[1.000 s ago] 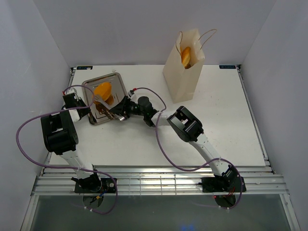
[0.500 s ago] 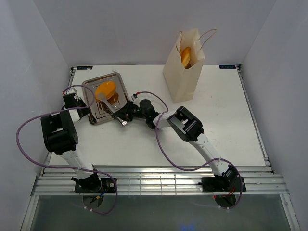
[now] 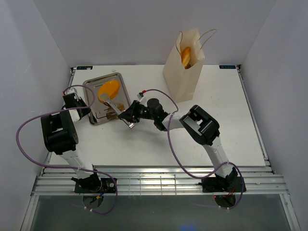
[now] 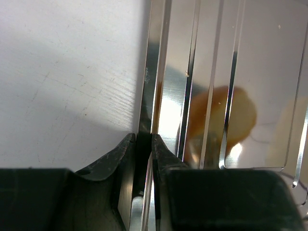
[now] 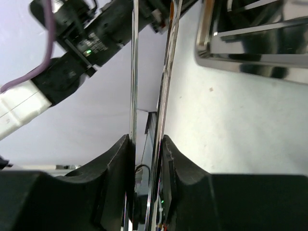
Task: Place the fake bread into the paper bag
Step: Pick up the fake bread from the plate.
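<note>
An oval golden-orange bread piece (image 3: pixel 108 90) sits over the steel tray (image 3: pixel 96 113); the tips of the silver tongs (image 3: pixel 114 105) meet its lower end. My right gripper (image 3: pixel 129 117) is shut on the tongs, squeezing both arms (image 5: pixel 133 72) between its jaws (image 5: pixel 146 139). My left gripper (image 3: pixel 80 103) is shut on the tray's left rim (image 4: pixel 150 72), seen in the left wrist view (image 4: pixel 143 137); an orange reflection (image 4: pixel 221 120) shows in the tray. The cream paper bag (image 3: pixel 183 72) stands at the back right with bread (image 3: pixel 186 55) inside.
The bag's cord handles (image 3: pixel 208 36) loop above its mouth. The tray's corner (image 5: pixel 250 53) shows in the right wrist view, with the left arm (image 5: pixel 72 48) behind the tongs. White walls enclose the table (image 3: pixel 216 125) on three sides.
My right arm has drawn back to the right with the tongs. The bread piece has shifted slightly right and now stands more on end. The left gripper has stayed on the tray rim.
</note>
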### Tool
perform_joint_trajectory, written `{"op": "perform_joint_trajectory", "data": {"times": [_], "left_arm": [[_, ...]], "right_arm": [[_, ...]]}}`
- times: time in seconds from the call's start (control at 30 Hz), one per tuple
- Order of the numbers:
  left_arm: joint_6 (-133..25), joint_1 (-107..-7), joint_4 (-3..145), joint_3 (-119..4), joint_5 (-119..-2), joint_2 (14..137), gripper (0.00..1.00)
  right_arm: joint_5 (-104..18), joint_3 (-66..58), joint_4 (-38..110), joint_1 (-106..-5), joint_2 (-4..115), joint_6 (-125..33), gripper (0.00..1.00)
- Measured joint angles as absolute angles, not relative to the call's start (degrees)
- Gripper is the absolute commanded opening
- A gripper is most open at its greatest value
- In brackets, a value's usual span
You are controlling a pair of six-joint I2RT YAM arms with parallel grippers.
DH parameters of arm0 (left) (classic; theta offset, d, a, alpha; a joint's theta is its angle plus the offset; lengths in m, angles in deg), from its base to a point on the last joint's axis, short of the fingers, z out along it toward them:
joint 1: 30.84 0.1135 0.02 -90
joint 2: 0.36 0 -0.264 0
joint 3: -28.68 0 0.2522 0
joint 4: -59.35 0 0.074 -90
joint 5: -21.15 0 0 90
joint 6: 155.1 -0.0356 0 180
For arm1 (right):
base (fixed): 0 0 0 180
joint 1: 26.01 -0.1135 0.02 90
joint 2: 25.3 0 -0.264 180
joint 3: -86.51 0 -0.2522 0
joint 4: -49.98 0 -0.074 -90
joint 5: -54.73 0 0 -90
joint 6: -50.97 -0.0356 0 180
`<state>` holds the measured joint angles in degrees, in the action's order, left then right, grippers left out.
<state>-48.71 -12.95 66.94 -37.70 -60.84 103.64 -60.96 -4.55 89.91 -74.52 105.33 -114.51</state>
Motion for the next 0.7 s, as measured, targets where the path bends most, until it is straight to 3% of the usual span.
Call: {"op": "perform_joint_trajectory", "data": {"times": [0.17,0.37,0.5,0.7], "left_arm": [[-48.5,-12.9,66.9,-37.4,-60.8,103.2,0.42],[-47.9,-13.1,68.7,-37.1,-60.2,101.9,0.5],[-46.8,-13.1,72.1,-37.6,-60.1,100.7,0.62],[-44.3,-13.2,80.0,-38.0,-60.7,97.4,0.67]], "right_arm": [[-61.7,-6.8,87.4,-74.6,98.1,-111.1,0.08],[-63.1,-7.2,78.8,-74.5,89.5,-104.5,0.09],[-64.9,-7.0,71.4,-73.6,84.0,-99.8,0.09],[-68.3,-6.8,59.8,-67.6,73.6,-93.0,0.09]]}}
